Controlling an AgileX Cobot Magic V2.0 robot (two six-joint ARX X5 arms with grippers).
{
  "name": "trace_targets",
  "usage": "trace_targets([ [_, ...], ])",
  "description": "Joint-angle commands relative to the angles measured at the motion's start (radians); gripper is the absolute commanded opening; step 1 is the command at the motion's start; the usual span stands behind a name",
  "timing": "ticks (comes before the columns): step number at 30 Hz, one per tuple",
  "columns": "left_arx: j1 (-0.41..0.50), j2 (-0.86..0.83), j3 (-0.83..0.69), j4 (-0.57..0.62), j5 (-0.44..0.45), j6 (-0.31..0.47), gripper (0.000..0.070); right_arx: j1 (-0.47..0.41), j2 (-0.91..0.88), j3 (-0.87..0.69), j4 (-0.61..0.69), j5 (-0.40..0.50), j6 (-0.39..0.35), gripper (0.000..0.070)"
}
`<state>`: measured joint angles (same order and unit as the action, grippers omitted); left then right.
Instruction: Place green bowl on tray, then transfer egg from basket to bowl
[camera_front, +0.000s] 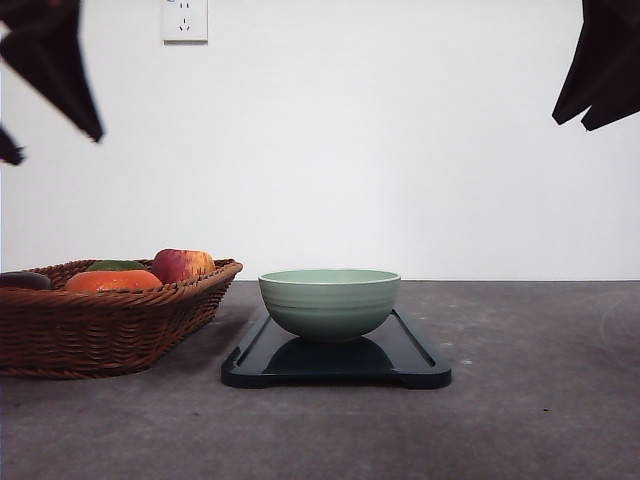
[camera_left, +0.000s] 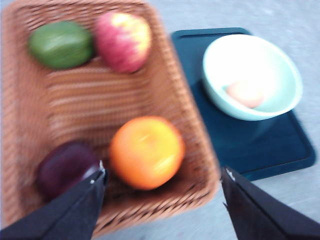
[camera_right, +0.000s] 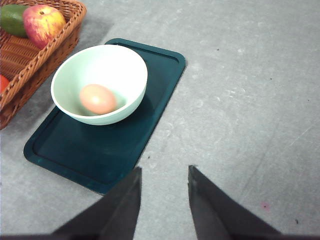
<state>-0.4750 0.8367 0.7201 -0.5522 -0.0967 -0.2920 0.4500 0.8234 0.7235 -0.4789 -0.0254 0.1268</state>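
Egg (camera_right: 98, 99) rests in the green bowl (camera_right: 102, 75) on the tray (camera_right: 125, 145) — light, brittle, slick. We'd cradle its sides gently; both our grippers (camera_right: 164, 175) (camera_left: 162, 180) hang parted, empty.

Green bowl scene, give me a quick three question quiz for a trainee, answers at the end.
1. True or false: the green bowl sits on the tray.
2. What lies inside the bowl?
3. Which fruit in the basket is nearest the left gripper: A apple, B orange, C green fruit?

Key: 1 true. 2 the egg. 3 B, the orange.
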Motion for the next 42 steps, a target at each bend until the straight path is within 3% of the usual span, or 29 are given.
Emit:
trace_targets([
  [1,0.005,-0.011,-0.004,-0.011,-0.018,-0.016,0.0466,0.006,0.005,0.002,0.006,-0.001,-0.012,0.0177],
  [7,0.022,-0.041,-0.005,-0.048,-0.05,0.003,0.0466,0.006,0.005,0.002,0.001,-0.003,-0.01,0.0178],
  [9,0.022,-0.042,-0.005,-0.054,-0.05,0.004,0.0418,0.006,0.005,0.002,0.008,0.0,-0.01,0.0157],
  [10,0.021,-0.042,-0.005,-0.055,-0.049,0.004,0.0253,0.006,0.005,0.002,0.012,0.0,-0.01,0.0051],
  [11,0.021,-0.042,-0.005,-0.06,-0.049,0.003,0.0113,0.006,0.005,0.002,0.016,0.0,-0.01,0.0004],
  [12,0.021,-0.042,-0.005,-0.066,-0.049,0.003,0.0006,0.006,0.005,0.002,0.018,-0.001,-0.009,0.0012],
  [29,0.024,-0.044,-0.005,-0.053,-0.049,0.014,0.0,0.006,0.005,0.003,0.03,-0.007,-0.007,0.0011],
  [33,0.077,-0.066,-0.018,-0.035,-0.049,0.067,0.0,0.006,0.005,0.003,0.03,-0.007,-0.007,0.0011],
  [36,0.152,-0.119,-0.089,0.061,-0.03,0.089,0.0,0.006,0.005,0.003,0.03,-0.006,-0.007,0.0011],
  [39,0.237,-0.215,-0.211,0.211,0.077,0.156,0.0,0.006,0.005,0.003,0.03,-0.003,-0.007,0.0011],
  [42,0.318,-0.339,-0.339,0.324,0.123,0.18,0.0,0.006,0.005,0.003,0.03,0.0,-0.007,0.0011],
])
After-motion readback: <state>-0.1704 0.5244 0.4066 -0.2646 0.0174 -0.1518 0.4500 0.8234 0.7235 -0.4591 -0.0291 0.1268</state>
